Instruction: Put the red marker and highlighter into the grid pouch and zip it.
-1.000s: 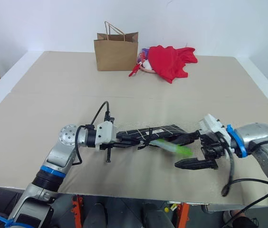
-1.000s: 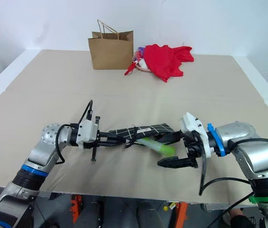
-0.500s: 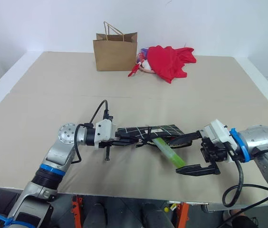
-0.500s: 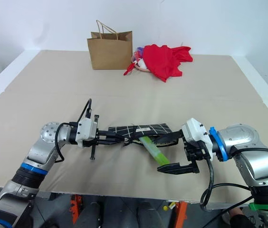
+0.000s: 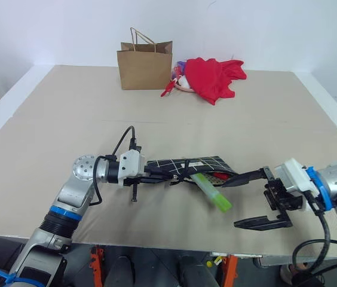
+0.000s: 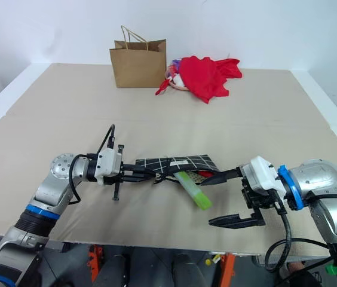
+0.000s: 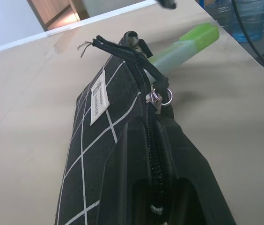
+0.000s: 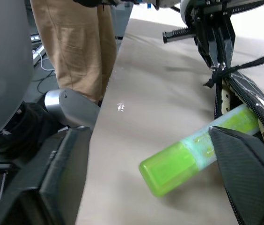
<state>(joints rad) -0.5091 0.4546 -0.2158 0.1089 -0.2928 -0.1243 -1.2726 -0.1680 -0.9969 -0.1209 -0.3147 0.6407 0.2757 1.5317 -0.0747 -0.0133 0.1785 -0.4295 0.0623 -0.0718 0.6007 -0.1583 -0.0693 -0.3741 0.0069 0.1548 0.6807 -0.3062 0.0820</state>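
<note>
We've got the grid pouch (image 5: 186,165) lying flat near the front edge of the desk (image 5: 49,125), stretched left to right. Our left pincer (image 5: 156,174) is clamped shut on the pouch's left end, right along the zipper edge, and the left wrist view shows the zipper pull (image 7: 160,97) partway down the track with the far stretch gaping open.

The highlighter (image 5: 211,192) is only halfway in. Its paler end is tucked into the open mouth on the near side of the pouch and the lime-green body sticks out at an angle toward the near right, resting on the desk. There's a small bit of red (image 5: 218,176) peeking out of the pouch opening just right of the highlighter, which looks like the red marker's end, but it's too small for us to be sure.

Our right pincer (image 5: 247,201) sits off to the right of the pouch with its two black fingers spread wide and nothing between them. The upper finger's tip is just beside the pouch's right end, the lower one hangs near the desk's front edge, and neither is touching the highlighter.

Way at the far side of the desk we can see a brown paper bag (image 5: 146,66) standing upright, with a bundle of red cloth (image 5: 214,76) just to its right.
</note>
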